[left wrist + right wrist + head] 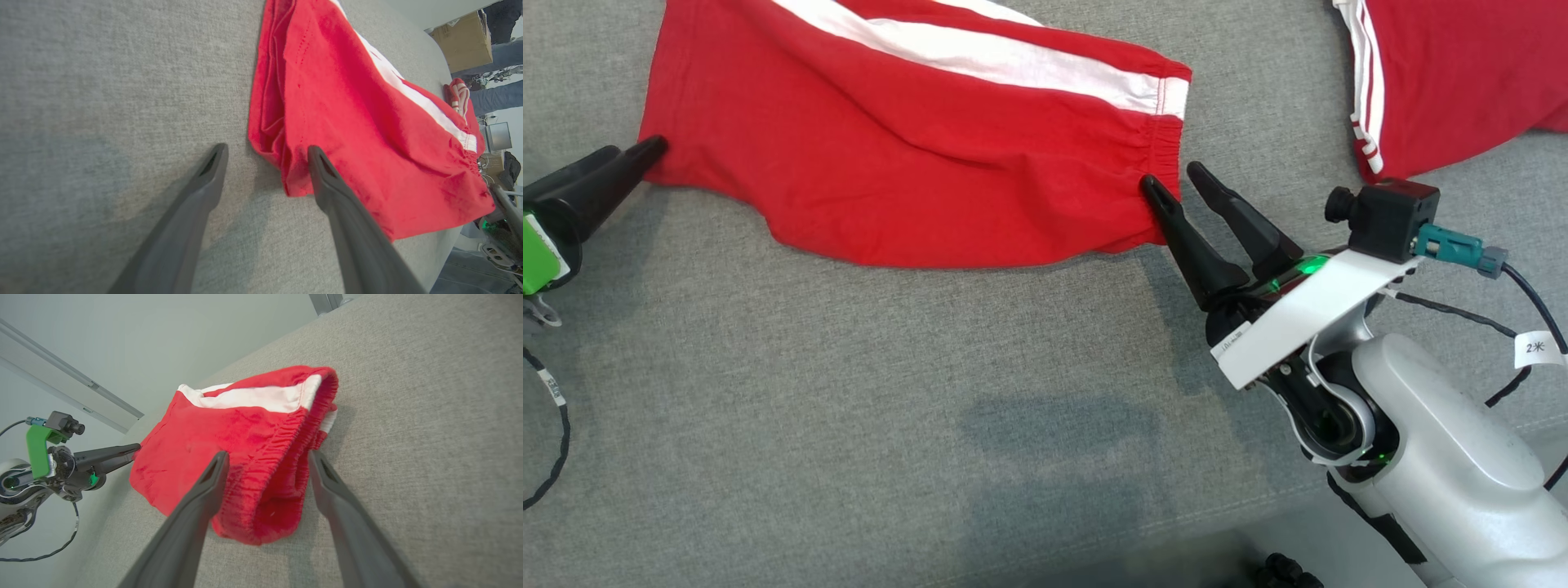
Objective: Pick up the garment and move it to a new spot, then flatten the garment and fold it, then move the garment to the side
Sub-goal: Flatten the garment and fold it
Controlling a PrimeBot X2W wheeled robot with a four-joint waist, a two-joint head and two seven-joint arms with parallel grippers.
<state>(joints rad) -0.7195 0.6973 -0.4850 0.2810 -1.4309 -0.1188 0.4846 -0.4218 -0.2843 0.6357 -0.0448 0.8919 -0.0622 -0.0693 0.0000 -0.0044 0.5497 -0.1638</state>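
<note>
Garment [915, 163] looks folded; left hand [636, 152] and right hand [1172, 175], wide open and empty, flank its ends; side move remains.

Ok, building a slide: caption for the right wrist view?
Open right pincer poised at the elastic end of the red garment on a grey surface.

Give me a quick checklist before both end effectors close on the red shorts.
1. Left end effector open: ok.
2. Right end effector open: ok.
3. Corner of the red shorts between the left fingers: ok.
4. Elastic waistband between the right fingers: ok.
5. Fingertips low enough to catch every cloth layer: cannot tell.
6. Second red garment lying apart from the shorts: ok.
</note>
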